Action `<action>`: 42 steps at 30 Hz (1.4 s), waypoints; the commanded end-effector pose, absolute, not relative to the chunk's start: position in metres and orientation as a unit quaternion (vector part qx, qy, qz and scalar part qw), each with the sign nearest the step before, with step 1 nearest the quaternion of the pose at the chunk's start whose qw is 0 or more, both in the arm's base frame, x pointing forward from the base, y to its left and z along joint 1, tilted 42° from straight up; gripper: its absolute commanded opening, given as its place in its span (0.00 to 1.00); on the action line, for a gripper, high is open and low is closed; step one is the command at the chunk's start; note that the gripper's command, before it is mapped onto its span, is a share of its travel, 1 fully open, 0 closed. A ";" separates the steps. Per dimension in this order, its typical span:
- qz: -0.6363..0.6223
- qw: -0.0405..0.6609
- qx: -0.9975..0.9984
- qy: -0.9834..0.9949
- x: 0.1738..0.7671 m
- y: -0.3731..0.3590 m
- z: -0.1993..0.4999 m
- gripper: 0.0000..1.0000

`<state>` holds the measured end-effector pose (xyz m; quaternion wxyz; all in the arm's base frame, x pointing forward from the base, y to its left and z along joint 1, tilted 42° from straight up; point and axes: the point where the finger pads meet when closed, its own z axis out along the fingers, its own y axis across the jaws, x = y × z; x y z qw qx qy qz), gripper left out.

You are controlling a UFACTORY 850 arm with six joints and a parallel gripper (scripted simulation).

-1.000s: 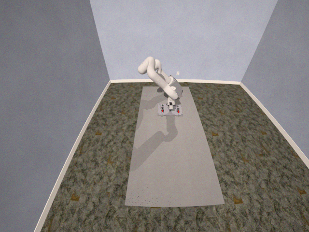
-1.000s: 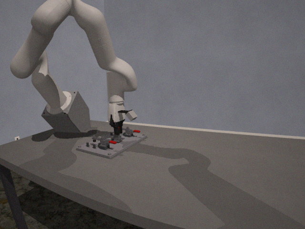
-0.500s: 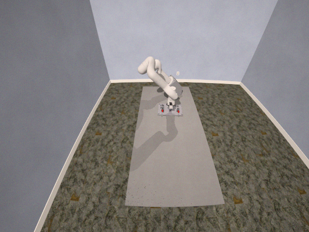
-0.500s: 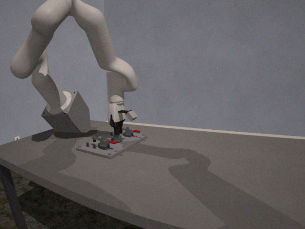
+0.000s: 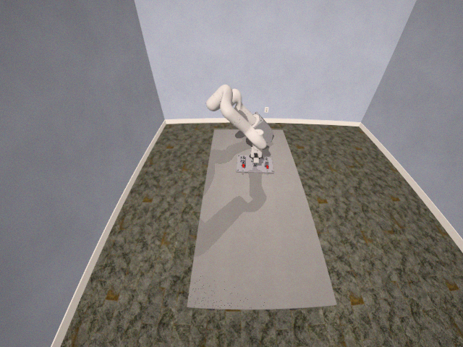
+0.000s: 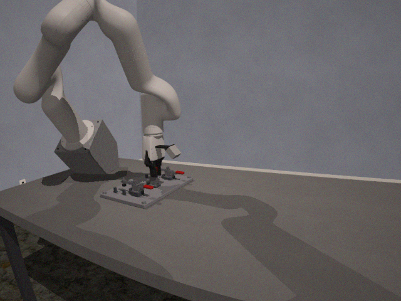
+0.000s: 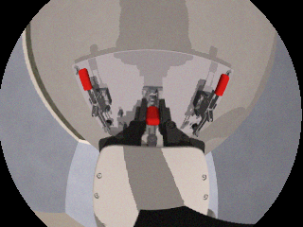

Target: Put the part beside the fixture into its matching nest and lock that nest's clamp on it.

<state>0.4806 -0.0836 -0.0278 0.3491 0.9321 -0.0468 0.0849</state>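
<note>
The grey fixture plate (image 5: 257,171) (image 6: 155,195) (image 7: 151,66) lies on the table in front of the arm's base and carries three toggle clamps with red handles. My gripper (image 5: 255,159) (image 6: 155,171) (image 7: 152,105) points straight down over the middle nest. It is shut on the middle clamp's red handle (image 7: 151,113), which stands up between the black fingers. The left clamp's handle (image 7: 82,78) (image 5: 243,164) (image 6: 148,187) and the right clamp's handle (image 7: 222,83) (image 5: 267,165) (image 6: 179,172) are untouched. My gripper hides the middle nest, and I cannot make out the part in any view.
The arm's grey base block (image 6: 93,152) stands right behind the fixture. The long grey table (image 6: 259,226) (image 5: 257,242) stretches far in front of the plate. Small grey blocks and pads (image 6: 123,190) stand on the plate around the clamps.
</note>
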 end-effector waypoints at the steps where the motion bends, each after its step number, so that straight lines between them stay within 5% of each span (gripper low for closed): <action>1: 0.086 0.349 0.932 -0.047 0.483 -0.083 -0.027 0.00; 42: 0.086 0.349 0.932 -0.047 0.516 -0.092 -0.030 0.00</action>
